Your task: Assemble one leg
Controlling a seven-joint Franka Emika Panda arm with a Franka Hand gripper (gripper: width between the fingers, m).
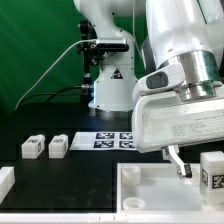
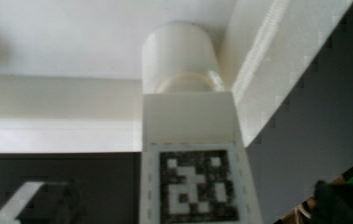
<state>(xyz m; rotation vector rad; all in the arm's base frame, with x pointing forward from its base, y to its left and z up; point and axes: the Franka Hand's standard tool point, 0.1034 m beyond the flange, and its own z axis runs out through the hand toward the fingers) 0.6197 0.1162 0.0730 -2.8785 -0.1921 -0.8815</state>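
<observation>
One leg [image 1: 212, 170], a white block with a black-and-white tag, is at the near right corner of the large white tray [image 1: 150, 200]. In the wrist view this leg [image 2: 194, 150] runs lengthwise between my fingers, tag facing the camera, its round end against the white tray [image 2: 66, 110]. My gripper [image 1: 198, 165] is around it; one finger [image 1: 181, 162] stands a little apart from the block. The left finger [image 2: 31, 200] also shows a gap to the leg. The other finger is hidden. Two more legs [image 1: 33, 147] [image 1: 58, 147] lie at the exterior view's left.
The marker board [image 1: 115, 140] lies on the black table behind the tray. A white part [image 1: 5, 180] sits at the exterior view's left edge. The robot base [image 1: 108, 90] stands at the back before a green backdrop.
</observation>
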